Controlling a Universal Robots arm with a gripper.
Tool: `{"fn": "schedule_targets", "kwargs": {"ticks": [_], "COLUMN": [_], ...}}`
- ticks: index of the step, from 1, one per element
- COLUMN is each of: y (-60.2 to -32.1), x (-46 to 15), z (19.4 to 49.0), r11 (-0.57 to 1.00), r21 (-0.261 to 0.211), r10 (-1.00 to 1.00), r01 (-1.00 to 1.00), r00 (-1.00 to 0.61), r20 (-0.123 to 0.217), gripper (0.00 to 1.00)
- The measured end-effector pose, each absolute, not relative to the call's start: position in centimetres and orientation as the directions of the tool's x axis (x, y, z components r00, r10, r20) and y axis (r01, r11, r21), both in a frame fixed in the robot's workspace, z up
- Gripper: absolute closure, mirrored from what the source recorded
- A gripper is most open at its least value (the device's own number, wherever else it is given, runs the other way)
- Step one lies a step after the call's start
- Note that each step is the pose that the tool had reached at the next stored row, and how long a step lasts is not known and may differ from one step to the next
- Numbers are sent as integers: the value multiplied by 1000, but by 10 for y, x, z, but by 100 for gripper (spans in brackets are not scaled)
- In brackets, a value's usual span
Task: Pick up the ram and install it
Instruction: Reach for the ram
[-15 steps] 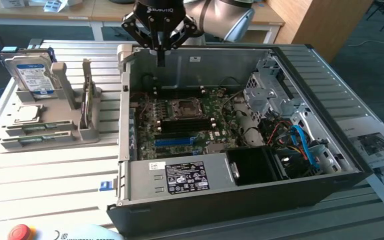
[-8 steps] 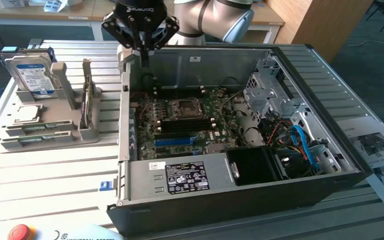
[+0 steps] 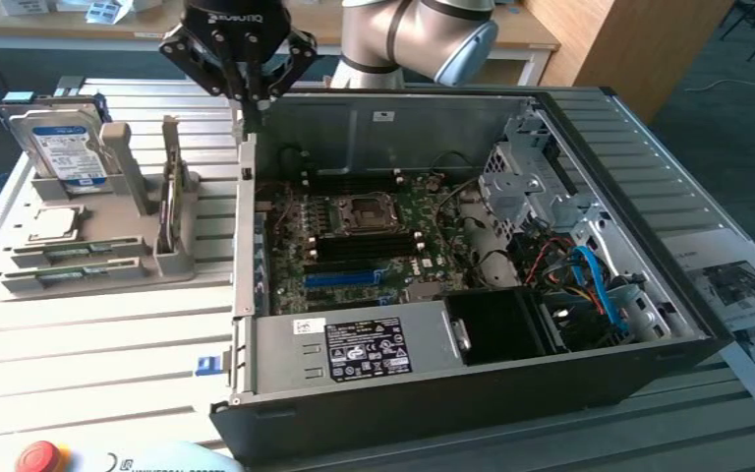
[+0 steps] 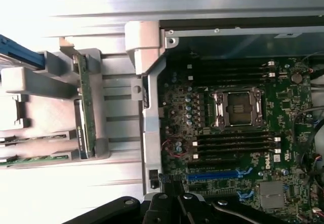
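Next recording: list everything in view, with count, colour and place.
expansion card: one, green, on edge in the holder.
ram: two, green, in the holder's front slots.
hard drive: one, silver with blue label, upright at the holder's back.
processor chip: one, silver, flat in the holder.
holder: one, grey, exterior view's left of the case.
case: one, black, open, mid-table.
motherboard: one, green, inside the case.
paper sheets: some, white, exterior view's right of the case.
button: one, red, exterior view's lower left.
table: one, silver, slatted.
arm: one, grey, behind the case.
gripper: one, black, shut, above the case wall beside the holder.
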State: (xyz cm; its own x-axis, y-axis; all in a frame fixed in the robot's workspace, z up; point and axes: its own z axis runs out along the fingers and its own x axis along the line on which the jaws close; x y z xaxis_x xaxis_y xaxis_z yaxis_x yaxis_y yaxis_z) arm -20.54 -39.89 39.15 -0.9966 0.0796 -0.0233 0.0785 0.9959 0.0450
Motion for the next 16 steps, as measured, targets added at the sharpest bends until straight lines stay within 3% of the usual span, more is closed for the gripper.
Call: {"fn": "schedule_targets", "kwargs": {"ticks": [16], "y": [-399], "x": [-274], "z": [389], "r11": [996], "r21": [45], "r10": [82], "r01": [81], "r00": [-996], "r20": [-23], "gripper": [90]}}
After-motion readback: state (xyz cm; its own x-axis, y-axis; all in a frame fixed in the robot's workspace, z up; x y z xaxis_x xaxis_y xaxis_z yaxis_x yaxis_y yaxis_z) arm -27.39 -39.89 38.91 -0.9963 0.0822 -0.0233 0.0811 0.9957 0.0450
